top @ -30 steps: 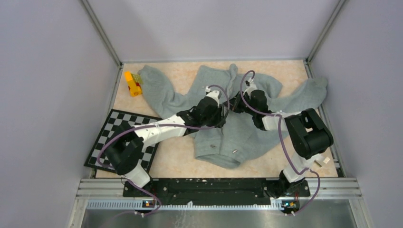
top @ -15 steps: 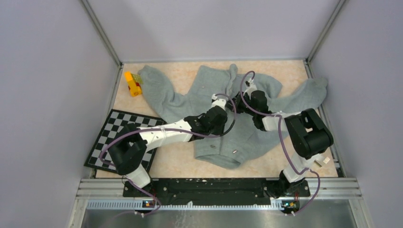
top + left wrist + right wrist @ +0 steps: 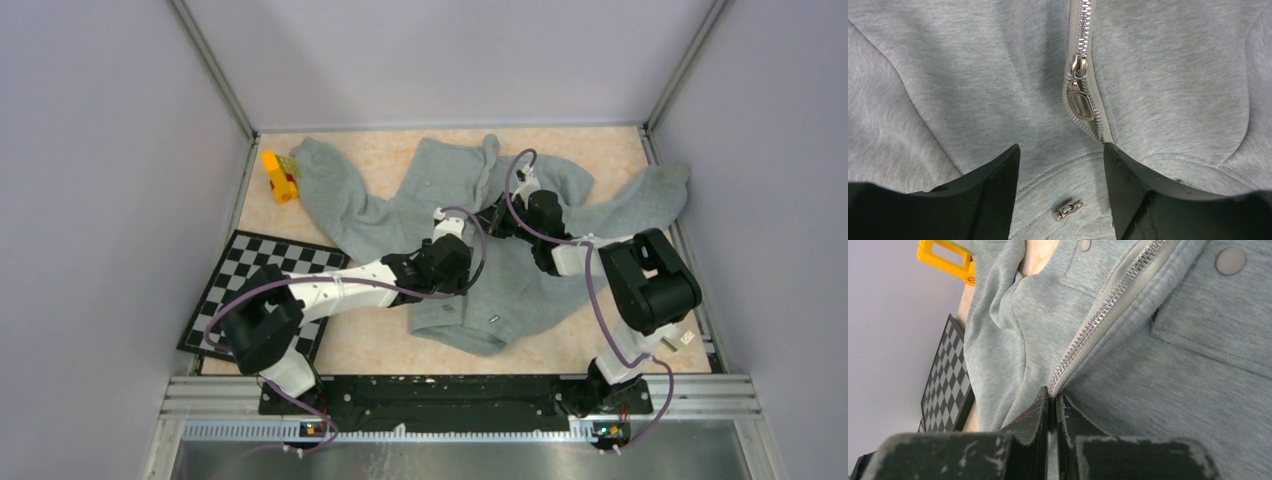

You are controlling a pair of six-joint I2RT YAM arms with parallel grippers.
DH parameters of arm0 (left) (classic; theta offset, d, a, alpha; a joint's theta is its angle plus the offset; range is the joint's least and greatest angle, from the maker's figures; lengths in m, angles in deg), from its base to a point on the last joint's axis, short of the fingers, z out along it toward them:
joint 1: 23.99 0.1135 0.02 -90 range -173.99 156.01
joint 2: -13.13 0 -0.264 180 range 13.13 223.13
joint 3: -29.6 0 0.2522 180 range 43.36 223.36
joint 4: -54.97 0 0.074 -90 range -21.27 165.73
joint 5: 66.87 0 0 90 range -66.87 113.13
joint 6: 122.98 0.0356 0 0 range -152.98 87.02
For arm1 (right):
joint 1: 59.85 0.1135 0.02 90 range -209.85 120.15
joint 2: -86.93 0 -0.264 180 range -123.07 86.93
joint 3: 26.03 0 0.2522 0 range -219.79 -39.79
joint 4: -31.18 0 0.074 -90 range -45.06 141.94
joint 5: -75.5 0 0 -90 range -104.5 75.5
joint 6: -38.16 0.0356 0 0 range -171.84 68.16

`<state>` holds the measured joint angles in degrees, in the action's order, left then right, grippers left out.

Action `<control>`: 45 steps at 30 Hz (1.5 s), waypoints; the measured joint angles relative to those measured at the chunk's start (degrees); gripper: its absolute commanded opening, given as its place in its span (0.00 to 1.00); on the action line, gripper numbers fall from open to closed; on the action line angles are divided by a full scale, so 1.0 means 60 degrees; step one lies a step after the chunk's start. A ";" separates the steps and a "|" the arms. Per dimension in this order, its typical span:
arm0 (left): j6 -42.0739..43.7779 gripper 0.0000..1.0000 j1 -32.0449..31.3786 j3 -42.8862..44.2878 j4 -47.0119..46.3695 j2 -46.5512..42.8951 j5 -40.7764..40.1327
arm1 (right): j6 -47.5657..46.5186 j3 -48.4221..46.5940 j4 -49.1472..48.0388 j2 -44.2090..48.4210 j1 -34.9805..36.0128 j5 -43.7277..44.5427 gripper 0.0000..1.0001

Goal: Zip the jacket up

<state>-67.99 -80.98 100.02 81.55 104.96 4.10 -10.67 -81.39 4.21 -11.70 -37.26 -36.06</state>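
Jacket: the grey fleece jacket [image 3: 520, 290] is lying front up across the middle of the table [image 3: 370, 345], its sleeves reaching out toward the far left and far right

Zipper: the metal zipper [image 3: 1108, 302] is running down the centre front; its slider [image 3: 1078, 66] is sitting high, close to the collar, with the pull tab [image 3: 1079, 104] lying flat next to it

Left gripper: the left gripper [image 3: 1062, 150] is hanging over the collar end of the front, its jaws standing well apart and holding nothing, the pull tab lying just ahead of the gap

Right gripper: the right gripper [image 3: 1053, 397] is pressing its fingers together on the jacket's front edge, the zipper teeth running straight into the pinch, farther down the front than the left gripper

Hardware: a round snap button [image 3: 1230, 261] is showing on a pocket flap; a small metal clasp [image 3: 1068, 210] is lying on the collar

Surroundings: a chessboard [image 3: 235, 275] is lying at the table's left edge, partly under the left arm; a yellow toy [image 3: 278, 175] is sitting beside the left-hand cuff
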 measured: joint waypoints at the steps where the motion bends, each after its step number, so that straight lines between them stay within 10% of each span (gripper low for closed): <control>1: -0.0040 0.69 -0.0004 -0.0055 -0.0055 -0.0058 -0.0022 | 0.0000 0.0000 -0.0004 0.0000 0.0000 -0.0007 0.00; 45: 0.0408 0.51 -0.0029 0.1180 -0.0168 0.1060 -0.1177 | 0.0182 0.0124 -0.0302 0.0000 0.0000 -0.0237 0.00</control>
<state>-65.54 -81.16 107.10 80.55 111.32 -2.96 -9.58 -80.65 2.39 -11.70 -37.26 -37.48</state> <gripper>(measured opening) 0.508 0.020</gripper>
